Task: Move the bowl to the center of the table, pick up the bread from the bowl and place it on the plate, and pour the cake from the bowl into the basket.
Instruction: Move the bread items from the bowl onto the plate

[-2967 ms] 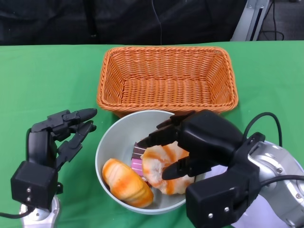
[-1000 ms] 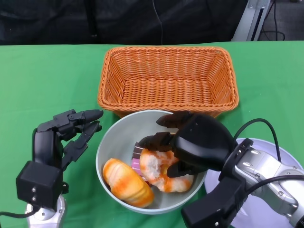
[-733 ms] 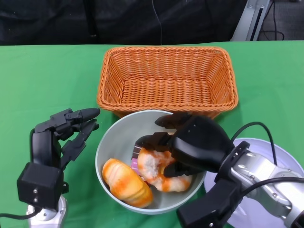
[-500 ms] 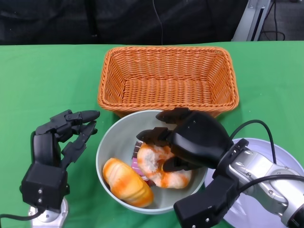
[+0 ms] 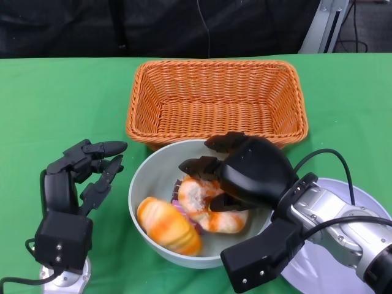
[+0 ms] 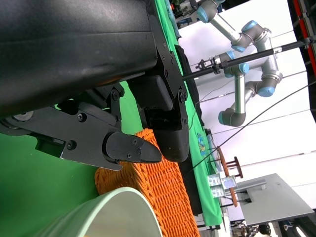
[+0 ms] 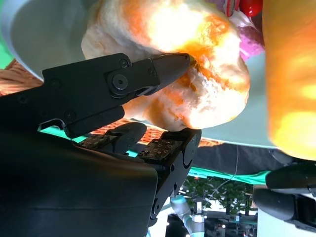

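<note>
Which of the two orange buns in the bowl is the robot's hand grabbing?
The paler, white-streaked bread under the right hand, whose fingers close around it. The smoother orange one lies untouched, nearer the left hand.

Bowl (image 5: pixel 142 184) — pale grey-green, round, upright, lower centre of frame, its far rim just below the basket's near wall. Inside: an orange-glazed bread (image 5: pixel 211 205) at right-centre, a second orange roll (image 5: pixel 165 225) at lower left, a pink-cased cake (image 5: pixel 178 199) between them, mostly hidden. Basket (image 5: pixel 215 101) — orange wicker, rectangular, upper centre. Plate (image 5: pixel 361 196) — pale lilac, lower right corner, partly hidden.
</note>
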`<action>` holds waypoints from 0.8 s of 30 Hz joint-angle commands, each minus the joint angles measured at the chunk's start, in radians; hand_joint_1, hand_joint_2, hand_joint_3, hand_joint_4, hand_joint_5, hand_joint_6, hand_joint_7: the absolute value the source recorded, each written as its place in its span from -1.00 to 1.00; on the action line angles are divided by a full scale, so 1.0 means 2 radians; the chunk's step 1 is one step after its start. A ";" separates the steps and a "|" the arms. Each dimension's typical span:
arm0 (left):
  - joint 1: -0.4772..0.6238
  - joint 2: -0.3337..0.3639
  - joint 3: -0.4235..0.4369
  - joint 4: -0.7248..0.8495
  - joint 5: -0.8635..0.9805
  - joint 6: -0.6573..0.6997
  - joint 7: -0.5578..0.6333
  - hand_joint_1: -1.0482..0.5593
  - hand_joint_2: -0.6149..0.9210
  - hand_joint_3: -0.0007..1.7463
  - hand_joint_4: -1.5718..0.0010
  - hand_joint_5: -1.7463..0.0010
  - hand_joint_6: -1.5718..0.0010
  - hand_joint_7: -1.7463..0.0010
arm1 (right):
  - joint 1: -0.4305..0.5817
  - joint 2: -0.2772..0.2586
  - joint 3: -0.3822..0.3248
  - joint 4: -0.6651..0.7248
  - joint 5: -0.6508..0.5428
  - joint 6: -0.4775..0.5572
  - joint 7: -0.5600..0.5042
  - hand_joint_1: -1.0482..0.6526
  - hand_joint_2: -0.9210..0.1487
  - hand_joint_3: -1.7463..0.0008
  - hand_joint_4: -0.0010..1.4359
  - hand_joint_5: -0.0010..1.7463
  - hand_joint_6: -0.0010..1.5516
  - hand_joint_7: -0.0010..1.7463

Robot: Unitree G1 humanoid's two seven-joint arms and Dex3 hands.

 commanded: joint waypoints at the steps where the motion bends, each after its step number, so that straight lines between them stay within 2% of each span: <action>1: -0.002 0.003 0.002 0.001 -0.007 -0.008 0.001 0.04 1.00 -0.78 -0.08 -0.04 -0.25 0.33 | -0.006 -0.007 0.007 0.020 0.000 0.000 0.004 -0.57 -0.97 1.00 0.17 -0.98 -0.16 -1.00; 7: -0.002 0.003 0.001 0.001 -0.008 -0.008 0.001 0.04 1.00 -0.78 -0.10 -0.01 -0.25 0.34 | -0.009 -0.008 0.011 0.024 0.002 0.000 0.001 -0.57 -0.97 1.00 0.18 -0.98 -0.16 -1.00; 10: -0.001 0.004 0.000 0.000 -0.007 -0.007 0.001 0.05 1.00 -0.76 -0.11 0.01 -0.26 0.34 | -0.012 -0.013 0.016 0.034 0.009 -0.015 0.011 -0.53 -1.00 0.98 0.26 -0.95 -0.14 -0.99; 19: -0.004 0.005 0.000 0.003 -0.009 -0.008 -0.003 0.04 1.00 -0.75 -0.13 0.04 -0.26 0.34 | -0.029 -0.012 0.020 0.075 0.022 -0.061 -0.027 -0.44 -0.95 1.00 0.36 -0.93 -0.05 -0.97; 24: -0.004 0.006 0.000 0.003 -0.009 -0.006 -0.002 0.01 1.00 -0.76 -0.13 0.06 -0.25 0.35 | -0.038 -0.011 0.020 0.100 0.028 -0.096 -0.053 -0.24 -0.98 0.99 0.51 -0.83 0.09 -0.96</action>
